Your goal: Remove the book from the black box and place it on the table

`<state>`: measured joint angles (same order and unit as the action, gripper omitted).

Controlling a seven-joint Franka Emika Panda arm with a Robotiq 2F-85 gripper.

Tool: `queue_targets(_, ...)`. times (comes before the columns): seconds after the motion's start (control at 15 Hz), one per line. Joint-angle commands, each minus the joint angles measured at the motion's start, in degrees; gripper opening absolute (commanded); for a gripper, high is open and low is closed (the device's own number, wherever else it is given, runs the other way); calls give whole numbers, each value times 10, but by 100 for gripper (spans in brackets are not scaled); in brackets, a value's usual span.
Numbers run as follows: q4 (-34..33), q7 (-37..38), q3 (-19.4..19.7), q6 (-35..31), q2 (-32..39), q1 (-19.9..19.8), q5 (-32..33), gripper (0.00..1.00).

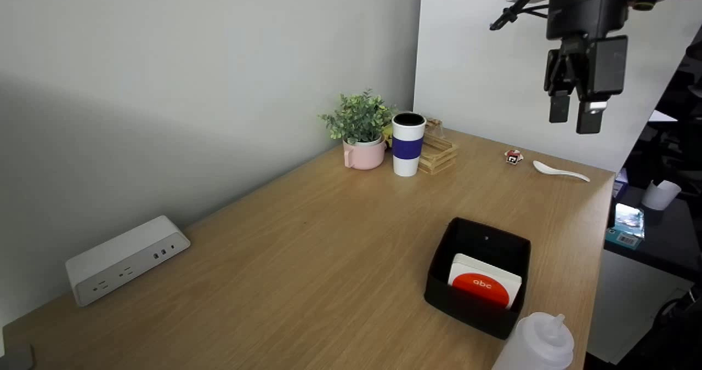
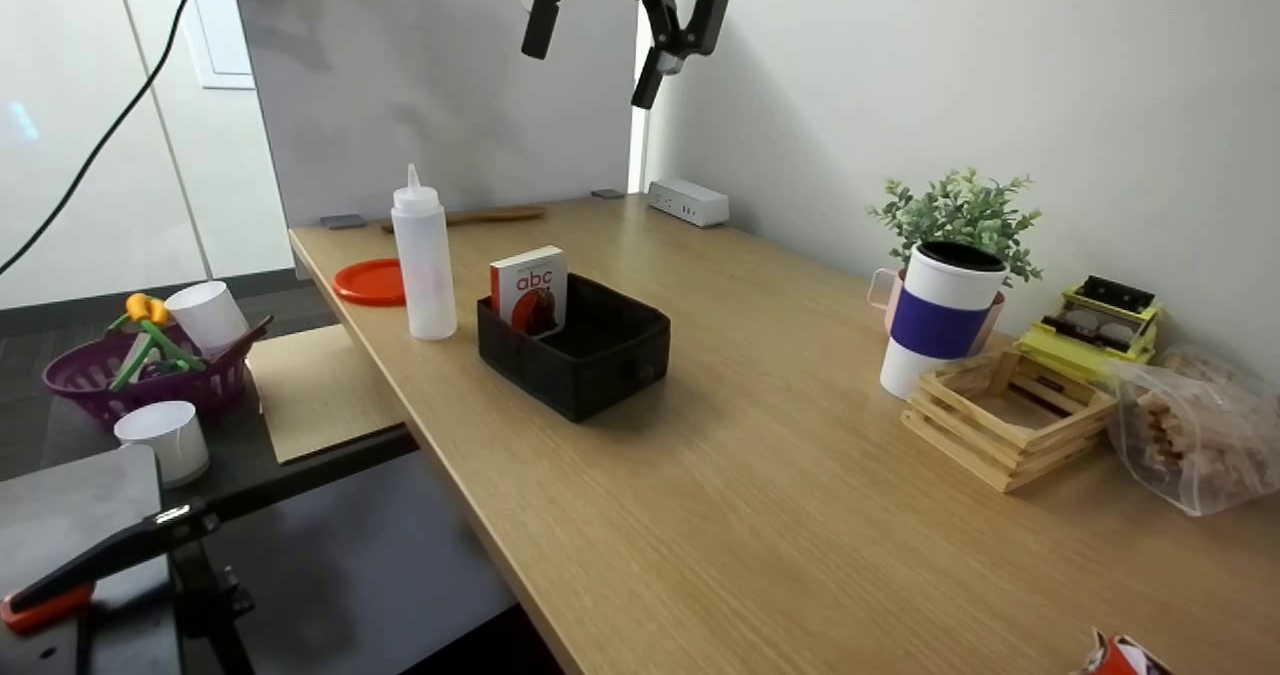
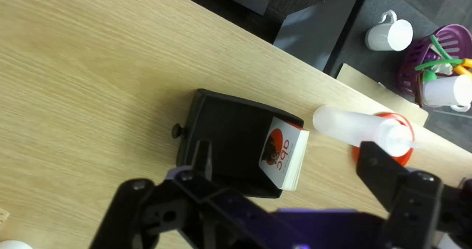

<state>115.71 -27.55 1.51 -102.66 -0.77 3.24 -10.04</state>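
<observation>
The book [image 1: 485, 280], white with a red-orange patch and "abc" on its cover, stands tilted in the black box [image 1: 466, 309], against the end wall nearest the bottle. In an exterior view the book [image 2: 534, 290] sticks up above the rim of the box [image 2: 625, 360]. The box sits on the light wood table [image 1: 307, 271]. My gripper [image 1: 574, 115] is open and empty, high above the table; it also shows in an exterior view [image 2: 592, 73]. In the wrist view its spread fingers [image 3: 286, 155] frame the book [image 3: 282, 151] from above, without touching it. The book's lower edge is hidden.
A translucent bottle [image 2: 425, 265] stands close beside the box's book end, with a red plate [image 2: 368, 283] behind it. A tumbler [image 1: 406, 148], potted plant [image 1: 364, 153], wooden crate [image 1: 439, 156] and power strip [image 1: 129, 257] stand along the wall. A spoon [image 1: 559, 171] lies near the table's end.
</observation>
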Motion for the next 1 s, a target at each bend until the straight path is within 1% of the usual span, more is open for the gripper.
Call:
queue_targets(0.0, -81, 5, -34, 53, 81, 11, 23, 100)
queue_targets(0.13, -119, -11, -49, 103, 116, 13, 32, 100)
queue_targets(0.2, -65, 3, -48, 55, 73, 6, 19, 100)
queue_targets(0.4, -101, 2, -58, 82, 109, 8, 27, 100)
queue_targets(0.53, -86, 33, -53, 66, 99, 9, 54, 100)
queue_targets(0.6, -82, 41, -54, 44, 98, 8, 45, 100)
queue_targets(0.67, -80, 48, -55, 24, 100, 7, 31, 100)
queue_targets(0.93, -77, 43, -67, -75, 117, 3, -105, 100)
